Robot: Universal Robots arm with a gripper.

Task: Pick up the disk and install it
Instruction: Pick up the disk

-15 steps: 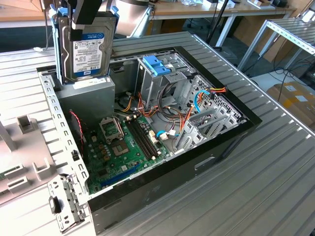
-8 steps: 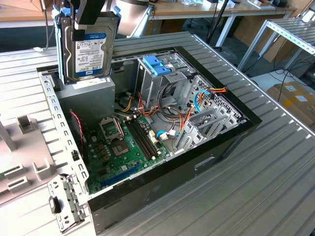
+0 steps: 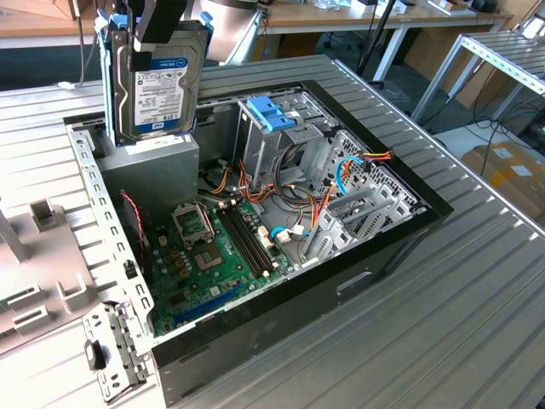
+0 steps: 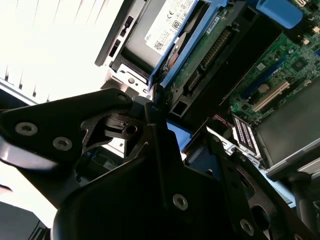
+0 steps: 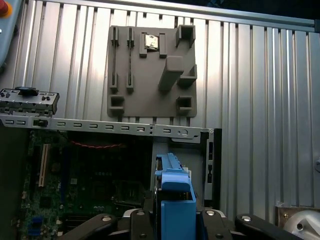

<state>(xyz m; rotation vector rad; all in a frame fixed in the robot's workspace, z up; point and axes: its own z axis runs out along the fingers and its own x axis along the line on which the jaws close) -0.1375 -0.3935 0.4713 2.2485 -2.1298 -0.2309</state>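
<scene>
Silver-metal rectangular disk [image 3: 159, 89] with blue rails is hanging upright at the exterior view's upper left, black gripper [image 3: 160, 30] clamping its top.

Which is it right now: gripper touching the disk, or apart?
Touching. In the exterior view the gripper is clamped on the top edge of the disk, holding it upright.

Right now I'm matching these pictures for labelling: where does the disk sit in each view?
Exterior view: the disk upright in the gripper, above the power supply; the motherboard nearer the camera.
Second wrist view: the disk circuit-board side showing; the motherboard beyond.
First wrist view: the disk edge-on, blue rail foremost; the motherboard behind.
Shared landmark: the green motherboard.
</scene>
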